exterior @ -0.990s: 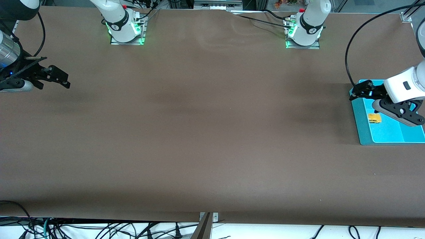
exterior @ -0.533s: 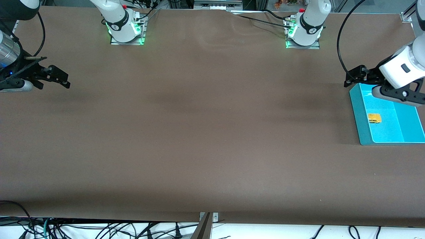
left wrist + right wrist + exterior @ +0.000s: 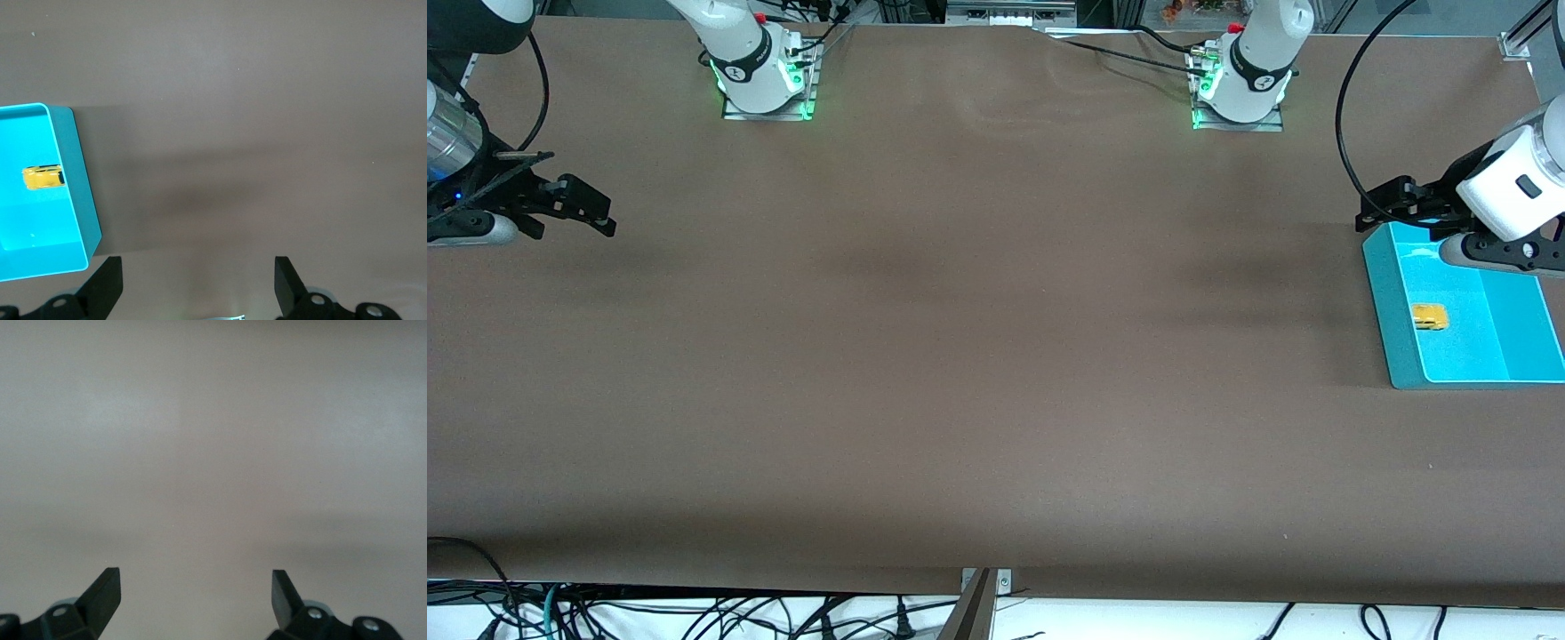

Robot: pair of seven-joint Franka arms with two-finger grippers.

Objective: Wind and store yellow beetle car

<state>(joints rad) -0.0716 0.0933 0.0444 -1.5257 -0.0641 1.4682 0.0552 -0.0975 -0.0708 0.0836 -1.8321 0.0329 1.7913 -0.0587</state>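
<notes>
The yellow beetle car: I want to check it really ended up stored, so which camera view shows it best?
The left wrist view: the yellow beetle car appears largest there, lying inside the teal bin. The front view shows it only as a tiny yellow speck in the bin. The right wrist view shows bare table only.

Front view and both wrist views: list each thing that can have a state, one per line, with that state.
yellow beetle car: lying inside the teal bin, not held.
teal bin: on the table at the left arm's end, holding only the car.
left gripper: open, empty, over the table beside the bin's edge.
right gripper: open, empty, waiting over the table at the right arm's end.
</notes>
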